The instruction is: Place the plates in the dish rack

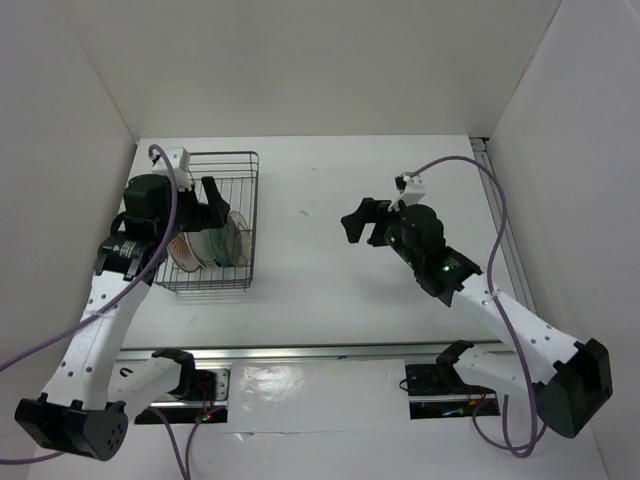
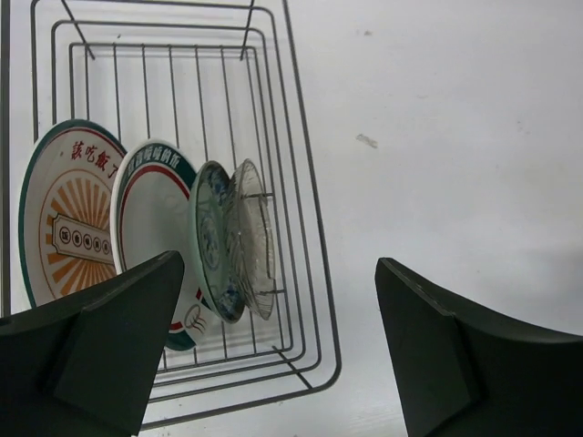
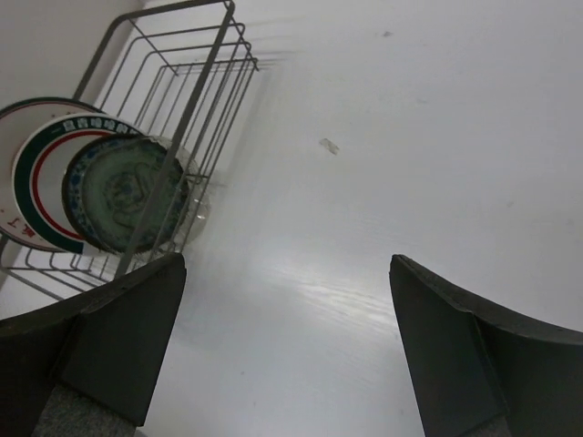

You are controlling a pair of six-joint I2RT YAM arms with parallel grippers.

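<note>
The dark wire dish rack [image 1: 220, 153] lies at the left. In its near half 4 plates stand on edge, left to right: orange sunburst plate [image 2: 73, 218], green-and-red-rimmed plate [image 2: 150, 228], small teal plate [image 2: 211, 241], clear glass plate [image 2: 252, 237].

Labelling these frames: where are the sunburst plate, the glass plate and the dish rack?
sunburst plate [image 2: 77, 223]: left wrist view, its orange centre.
glass plate [image 2: 253, 238]: left wrist view, its clear face.
dish rack [image 2: 173, 91]: left wrist view, bare wire floor.

We are seeing the dish rack [image 1: 220, 170] sitting on the left of the table [image 1: 330, 280], with the four plates [image 2: 155, 228] standing on edge side by side in its near end. The left gripper [image 1: 212, 208] is hanging above them, and the right gripper [image 1: 360, 225] is hovering over mid-table, well apart.
</note>
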